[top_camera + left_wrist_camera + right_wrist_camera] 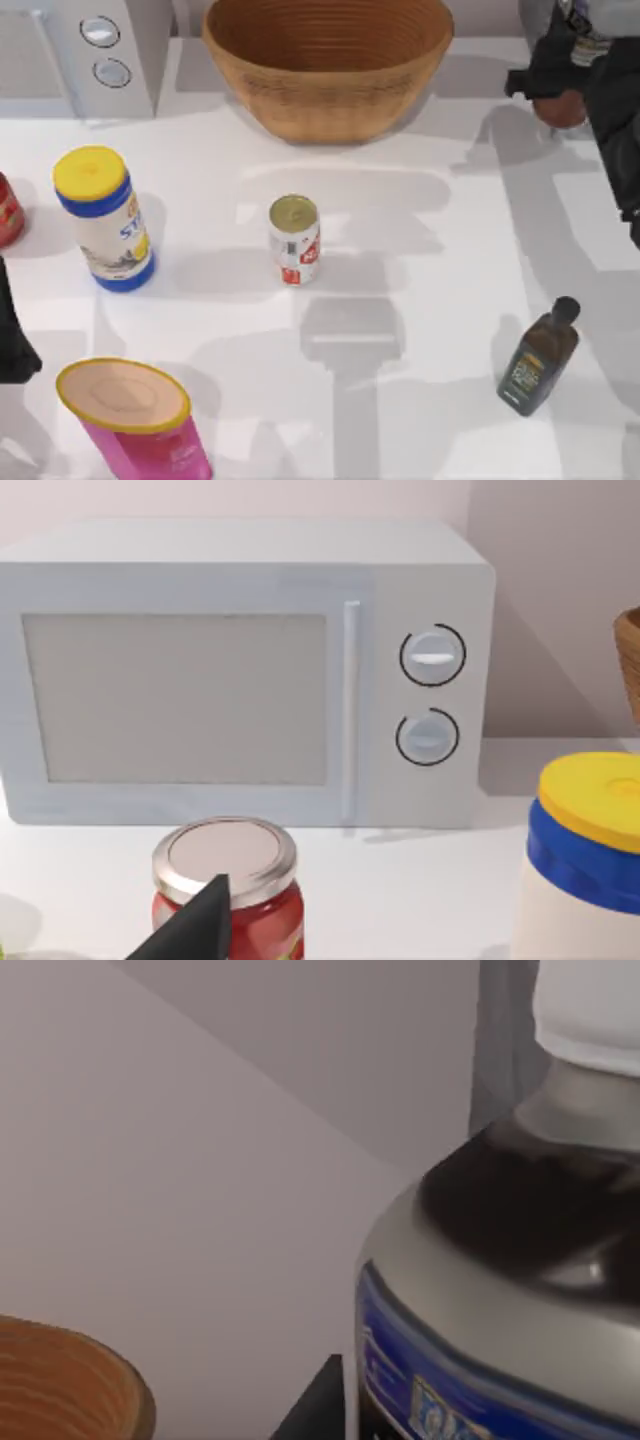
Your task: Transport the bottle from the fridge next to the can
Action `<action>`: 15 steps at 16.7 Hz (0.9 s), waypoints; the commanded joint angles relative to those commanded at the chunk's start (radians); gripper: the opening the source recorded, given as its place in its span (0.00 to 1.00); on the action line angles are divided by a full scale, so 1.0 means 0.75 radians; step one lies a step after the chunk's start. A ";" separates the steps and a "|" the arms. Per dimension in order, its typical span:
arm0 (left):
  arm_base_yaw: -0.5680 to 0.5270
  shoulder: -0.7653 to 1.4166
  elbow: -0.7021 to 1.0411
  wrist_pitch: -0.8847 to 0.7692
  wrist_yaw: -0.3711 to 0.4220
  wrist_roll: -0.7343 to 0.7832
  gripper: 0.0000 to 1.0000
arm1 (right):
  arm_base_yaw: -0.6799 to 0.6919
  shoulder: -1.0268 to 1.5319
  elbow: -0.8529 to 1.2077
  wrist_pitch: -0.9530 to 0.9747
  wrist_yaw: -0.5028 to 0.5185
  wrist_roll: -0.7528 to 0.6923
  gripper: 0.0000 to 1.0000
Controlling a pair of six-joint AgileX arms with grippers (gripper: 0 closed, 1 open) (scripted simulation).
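Bottle [575,60] at worktop's far right corner, right claw [560,75] around it; grip state unclear.
Advice: carry it upright, lowering beside the central can [294,240] without knocking it.

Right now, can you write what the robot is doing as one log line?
right gripper: at bottle, table's far right | can: mid-table, upright | left gripper: parked left edge
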 joint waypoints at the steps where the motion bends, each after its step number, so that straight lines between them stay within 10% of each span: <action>1: 0.000 0.000 0.000 0.000 0.000 0.000 1.00 | 0.102 0.020 -0.009 0.030 0.094 0.000 0.00; 8: 0.000 0.000 0.000 0.000 0.000 0.000 1.00 | 0.573 0.184 -0.152 0.263 0.592 0.020 0.00; 15: 0.000 0.000 0.000 0.000 0.000 0.000 1.00 | 0.593 0.223 -0.196 0.307 0.658 0.029 0.00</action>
